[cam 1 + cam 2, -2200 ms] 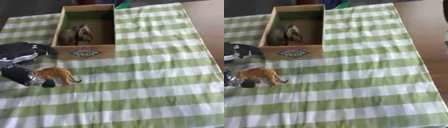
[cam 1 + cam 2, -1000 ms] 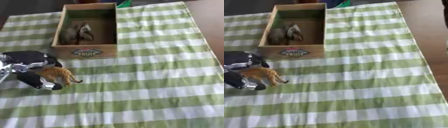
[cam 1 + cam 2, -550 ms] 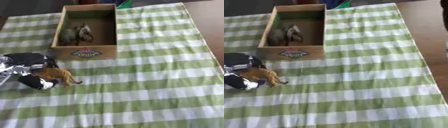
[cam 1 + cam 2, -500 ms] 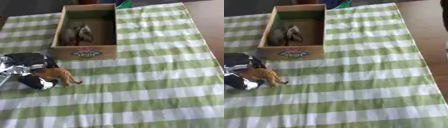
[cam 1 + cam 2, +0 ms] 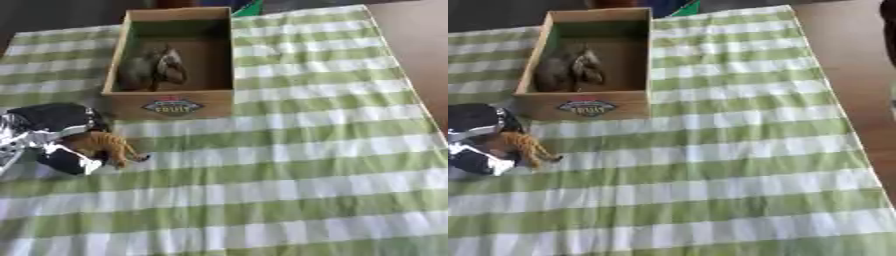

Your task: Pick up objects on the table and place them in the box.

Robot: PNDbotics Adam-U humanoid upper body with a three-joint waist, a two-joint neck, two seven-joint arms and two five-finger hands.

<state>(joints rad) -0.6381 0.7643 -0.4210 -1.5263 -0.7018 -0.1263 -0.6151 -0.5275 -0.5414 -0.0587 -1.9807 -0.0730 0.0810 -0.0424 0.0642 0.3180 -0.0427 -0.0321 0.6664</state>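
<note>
An orange striped toy tiger [image 5: 111, 146] stands on the checked cloth at the left, just in front of the cardboard box [image 5: 171, 106]. My left hand [image 5: 48, 119] comes in from the left edge and is curled round the tiger's front half, fingers over its back and thumb [image 5: 68, 162] beneath; its rear and tail stick out to the right. Inside the open box lie brown toy animals [image 5: 154, 69]. My right hand just shows at the top right edge of the right eye's view.
A green and white checked cloth [image 5: 289, 165] covers the table. Bare brown tabletop [image 5: 420, 30] lies along the right side. A green and blue thing [image 5: 248, 8] pokes out behind the box's far right corner.
My left hand has come down from beside the box and closed its fingers and thumb round the tiger. The tiger stays in about the same spot.
</note>
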